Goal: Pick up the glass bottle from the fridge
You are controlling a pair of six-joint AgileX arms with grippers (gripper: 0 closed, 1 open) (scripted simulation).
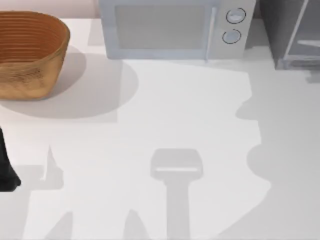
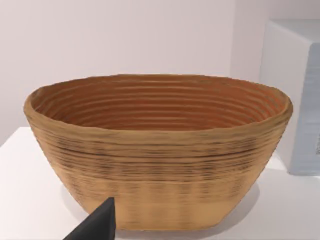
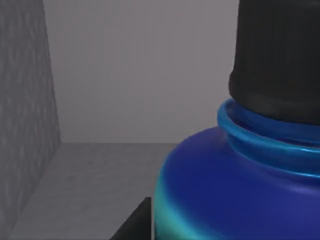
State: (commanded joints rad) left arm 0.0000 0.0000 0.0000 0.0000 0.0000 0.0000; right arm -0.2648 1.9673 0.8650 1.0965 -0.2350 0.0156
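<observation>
White table (image 1: pixel 150 125) under soft light with grey shadows; pale pink wall (image 2: pixel 125 40) behind; microwave (image 1: pixel 175 27) with 2 dials, basket (image 1: pixel 27 52).

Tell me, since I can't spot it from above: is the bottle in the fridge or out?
In: the bottle stands on the fridge's grey floor, walls around it.

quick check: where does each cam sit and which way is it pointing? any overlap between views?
Top view: above the table, looking down on the basket, microwave and fridge; a dark part of the left arm sits at the left edge.
Left wrist view: low, facing the basket side-on; one dark tip of the left pincer shows.
Right wrist view: inside the grey fridge, close to the glass bottle; a dark finger shows beside it.
Shared: top and left wrist views both show basket and microwave.
</observation>
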